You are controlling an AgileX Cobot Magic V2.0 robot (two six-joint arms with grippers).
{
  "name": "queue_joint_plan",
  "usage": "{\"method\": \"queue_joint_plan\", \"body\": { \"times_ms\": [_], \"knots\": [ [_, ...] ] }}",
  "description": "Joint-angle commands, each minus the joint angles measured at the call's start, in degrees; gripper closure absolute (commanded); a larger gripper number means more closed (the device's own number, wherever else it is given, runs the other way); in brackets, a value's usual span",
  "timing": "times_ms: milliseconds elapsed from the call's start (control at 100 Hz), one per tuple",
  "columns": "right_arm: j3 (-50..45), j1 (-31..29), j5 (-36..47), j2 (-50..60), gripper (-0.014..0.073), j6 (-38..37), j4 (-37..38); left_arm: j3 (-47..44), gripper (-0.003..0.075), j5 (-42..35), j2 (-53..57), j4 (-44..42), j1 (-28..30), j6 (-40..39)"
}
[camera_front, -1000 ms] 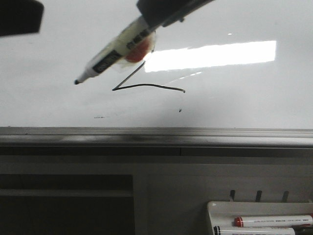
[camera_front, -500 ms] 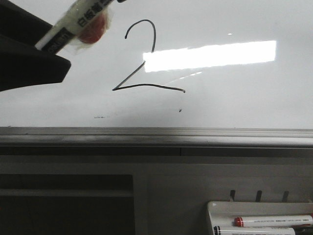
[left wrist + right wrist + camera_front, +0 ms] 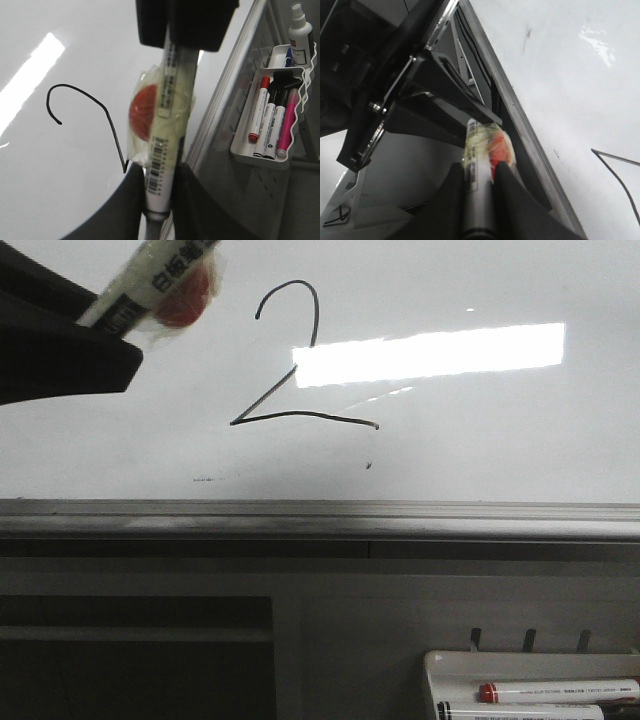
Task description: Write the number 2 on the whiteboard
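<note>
Upper left of the frame, our left gripper [image 3: 60, 350] and right gripper [image 3: 479, 172] both clamp the marker [image 3: 150, 285], left of the number 2 [image 3: 290, 370] on the whiteboard [image 3: 480, 450].

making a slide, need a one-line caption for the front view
Finished black number 2 on the whiteboard, with the marker lifted away at upper left.

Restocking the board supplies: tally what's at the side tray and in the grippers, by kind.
Tray markers: 5 (red marker, 2 black markers, pink marker, blue marker)
Spray bottle: 1
Held marker: 1
Total: 7
</note>
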State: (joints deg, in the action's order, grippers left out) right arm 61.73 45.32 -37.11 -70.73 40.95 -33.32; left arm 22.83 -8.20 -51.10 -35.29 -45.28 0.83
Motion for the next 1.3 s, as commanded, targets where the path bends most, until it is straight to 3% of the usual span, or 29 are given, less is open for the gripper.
{"method": "queue_joint_plan", "body": {
  "times_ms": [0, 80, 130, 190, 410, 650, 1290],
  "knots": [
    [2.01, 0.01, 2.89, 1.11, 0.0540, -0.12, -1.30, 2.18, 0.0741, -4.30, 0.15, 1.60, -0.43, -0.83],
    [2.01, -0.20, 4.24, 1.11, 0.0284, -0.12, -1.30, 2.18, 0.0741, -4.30, 0.15, 3.51, -0.43, -1.54],
    [2.01, -0.45, 6.42, 1.11, 0.0075, -0.12, -1.30, 2.18, 0.0741, -4.69, 0.15, 7.50, -0.43, -1.55],
    [2.01, -0.98, 10.62, 1.22, -0.0072, -0.12, -1.04, 2.18, 0.0741, -5.63, 0.01, 13.66, -0.43, -1.55],
    [2.01, -6.52, 18.90, 3.23, 0.0013, -0.12, -0.28, 2.18, 0.0741, -6.45, -4.17, 47.36, 0.61, -1.55],
    [2.01, -9.81, 16.86, 5.46, 0.0028, -0.12, -0.28, 2.18, 0.0741, -10.26, -10.73, 65.69, 2.93, -1.64],
    [2.01, -9.81, 15.15, 5.62, 0.0028, -0.12, -0.28, 2.28, 0.0741, -13.66, -17.10, 66.74, 2.93, -4.03]
  ]
}}
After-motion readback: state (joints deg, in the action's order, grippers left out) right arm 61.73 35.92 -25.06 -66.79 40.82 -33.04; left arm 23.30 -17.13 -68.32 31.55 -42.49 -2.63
